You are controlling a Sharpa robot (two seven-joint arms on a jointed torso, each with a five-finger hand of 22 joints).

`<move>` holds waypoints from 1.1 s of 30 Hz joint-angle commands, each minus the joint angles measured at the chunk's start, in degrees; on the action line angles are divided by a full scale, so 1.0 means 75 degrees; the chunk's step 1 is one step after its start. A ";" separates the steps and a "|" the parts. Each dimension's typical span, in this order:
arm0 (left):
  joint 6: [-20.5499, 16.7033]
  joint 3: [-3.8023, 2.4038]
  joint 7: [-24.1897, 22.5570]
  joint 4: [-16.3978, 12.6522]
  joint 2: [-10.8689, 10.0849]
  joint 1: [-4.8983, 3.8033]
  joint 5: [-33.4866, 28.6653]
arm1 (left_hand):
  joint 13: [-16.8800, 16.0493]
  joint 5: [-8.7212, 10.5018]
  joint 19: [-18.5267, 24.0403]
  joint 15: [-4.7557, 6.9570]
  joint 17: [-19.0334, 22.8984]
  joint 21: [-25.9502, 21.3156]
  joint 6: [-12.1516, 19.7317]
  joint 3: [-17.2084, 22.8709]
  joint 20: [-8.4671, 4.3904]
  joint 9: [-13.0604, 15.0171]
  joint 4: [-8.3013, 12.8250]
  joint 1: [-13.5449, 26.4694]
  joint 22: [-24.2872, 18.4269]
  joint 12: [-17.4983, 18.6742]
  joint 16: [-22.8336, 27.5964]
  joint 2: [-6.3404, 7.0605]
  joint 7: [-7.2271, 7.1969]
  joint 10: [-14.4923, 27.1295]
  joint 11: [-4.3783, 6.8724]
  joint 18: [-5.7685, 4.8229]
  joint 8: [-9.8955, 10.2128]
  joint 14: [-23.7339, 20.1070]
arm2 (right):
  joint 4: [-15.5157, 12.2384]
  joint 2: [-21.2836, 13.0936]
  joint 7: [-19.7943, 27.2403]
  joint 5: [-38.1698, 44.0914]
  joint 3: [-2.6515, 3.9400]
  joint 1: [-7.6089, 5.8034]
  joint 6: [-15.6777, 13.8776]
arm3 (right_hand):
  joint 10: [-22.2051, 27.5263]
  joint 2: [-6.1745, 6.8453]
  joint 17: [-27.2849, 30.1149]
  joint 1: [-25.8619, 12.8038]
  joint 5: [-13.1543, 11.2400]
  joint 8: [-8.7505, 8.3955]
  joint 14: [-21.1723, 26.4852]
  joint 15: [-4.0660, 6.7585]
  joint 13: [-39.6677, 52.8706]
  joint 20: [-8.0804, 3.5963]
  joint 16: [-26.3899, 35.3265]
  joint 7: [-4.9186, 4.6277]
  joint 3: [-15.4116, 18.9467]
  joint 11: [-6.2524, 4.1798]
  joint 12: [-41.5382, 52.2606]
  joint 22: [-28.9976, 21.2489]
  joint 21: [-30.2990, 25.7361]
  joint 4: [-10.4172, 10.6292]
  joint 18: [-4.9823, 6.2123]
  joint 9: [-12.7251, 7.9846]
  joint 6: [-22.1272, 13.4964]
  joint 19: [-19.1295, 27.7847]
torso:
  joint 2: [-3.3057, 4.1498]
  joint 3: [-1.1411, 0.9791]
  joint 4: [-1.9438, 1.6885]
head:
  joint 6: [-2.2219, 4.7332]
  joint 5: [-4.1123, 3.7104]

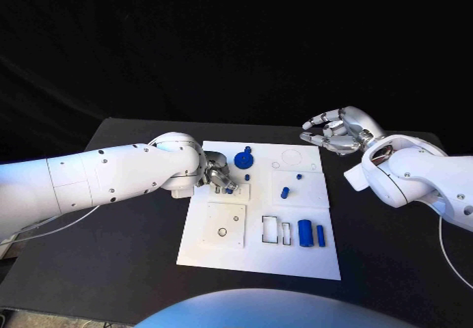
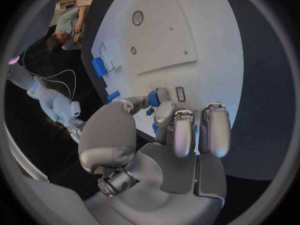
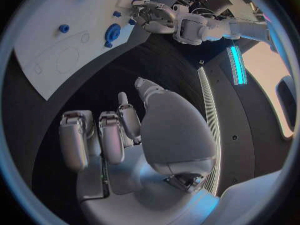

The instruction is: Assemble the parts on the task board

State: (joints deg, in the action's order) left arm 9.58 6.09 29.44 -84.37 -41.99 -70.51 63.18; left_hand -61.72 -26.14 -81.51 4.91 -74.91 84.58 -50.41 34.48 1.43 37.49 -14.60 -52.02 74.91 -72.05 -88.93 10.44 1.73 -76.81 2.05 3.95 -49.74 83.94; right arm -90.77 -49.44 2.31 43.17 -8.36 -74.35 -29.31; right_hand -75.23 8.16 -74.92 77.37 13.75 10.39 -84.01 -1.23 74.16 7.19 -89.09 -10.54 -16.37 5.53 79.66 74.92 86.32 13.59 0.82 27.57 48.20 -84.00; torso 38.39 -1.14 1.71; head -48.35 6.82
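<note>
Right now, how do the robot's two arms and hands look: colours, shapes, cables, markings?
Both arms have smooth, rounded white shells with small dark screw dots. The left arm trails a thin white cable near its base; another thin cable hangs by the right arm. The left hand and right hand are silver metal, with blocky segmented fingers and grey pads.

White task board (image 1: pixel 258 256) lay flat mid-table; blue parts on it: round disc (image 1: pixel 243 161), peg (image 1: pixel 285 193), two cylinders (image 1: pixel 305 234) near front.

Looked like a robot lab: black table (image 1: pixel 118 273) under dark curtains, white task board (image 1: pixel 258 263), blue light strip (image 3: pixel 238 65) along a wall.
</note>
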 commanded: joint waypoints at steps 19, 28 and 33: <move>0.0228 0.0006 -0.0047 -0.0047 -0.0021 0.0020 -0.0107 | -0.0045 0.0010 -0.0039 0.0041 -0.1830 -0.0038 -0.0084 -0.0157 -0.0012 -0.0015 -0.0067 0.0048 0.0294 -0.0050 -0.0058 0.0004 -0.0020 -0.0076 0.0023 -0.0148 0.0021 0.0759 | -0.0016 -0.0025 0.0050 0.0048 0.0000 0.0006 0.0036 | 0.0039 -0.0013 -0.1485 -0.0097 0.0027 0.0048 -0.0669 -0.0014 -0.0005 0.0005 0.0047 0.0010 0.0000 0.0018 -0.0044 0.1614 -0.0064 0.0061 0.0045 -0.0008 -0.0072 -0.0471 | 0.0002 0.0002 0.0002 | -0.0013 -0.0003; 0.0249 -0.0021 -0.0051 -0.0081 -0.0051 0.0020 -0.0125 | -0.0052 0.0013 -0.0036 0.0044 -0.1839 -0.0041 -0.0093 -0.0209 -0.0014 -0.0018 -0.0082 0.0030 0.0289 -0.0055 -0.0062 0.0027 -0.0024 -0.0082 0.0027 -0.0146 0.0016 0.0762 | -0.0015 -0.0028 0.0050 0.0048 0.0000 0.0006 0.0026 | 0.0039 -0.0013 -0.1485 -0.0097 0.0027 0.0048 -0.0669 -0.0014 -0.0005 0.0005 0.0047 0.0010 0.0000 0.0018 -0.0044 0.1614 -0.0064 0.0061 0.0045 -0.0008 -0.0072 -0.0471 | 0.0002 0.0002 0.0003 | -0.0023 0.0005; 0.0235 -0.0053 -0.0043 -0.0110 -0.0098 0.0019 -0.0098 | -0.0064 0.0022 -0.0037 0.0047 -0.1845 -0.0044 -0.0112 -0.0338 -0.0018 -0.0030 -0.0175 0.0041 0.0289 -0.0060 -0.0065 0.0034 -0.0025 -0.0092 0.0030 -0.0146 0.0013 0.0763 | -0.0015 -0.0032 0.0052 0.0048 0.0000 0.0006 0.0023 | 0.0042 -0.0010 -0.1482 -0.0108 0.0026 0.0053 -0.0668 -0.0014 -0.0009 0.0005 0.0049 0.0011 0.0005 0.0018 -0.0046 0.1606 -0.0076 0.0070 0.0048 -0.0009 -0.0072 -0.0464 | 0.0000 0.0001 0.0002 | -0.0027 -0.0001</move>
State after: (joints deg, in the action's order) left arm 10.38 5.75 29.37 -85.02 -42.72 -70.38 62.80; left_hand -62.12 -26.14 -81.60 4.90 -74.90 84.58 -51.01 32.13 1.34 37.34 -15.95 -52.03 74.91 -72.27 -89.15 10.44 1.54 -77.01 2.24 3.95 -49.73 83.94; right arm -90.80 -49.68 2.34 43.15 -8.36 -74.34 -29.34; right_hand -75.23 7.91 -74.91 77.12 13.75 10.39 -84.01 -1.23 74.16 7.19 -89.09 -10.33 -16.20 5.52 79.66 74.90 86.10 13.75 0.82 27.57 47.99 -84.00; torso 38.40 -1.12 1.72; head -48.49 6.80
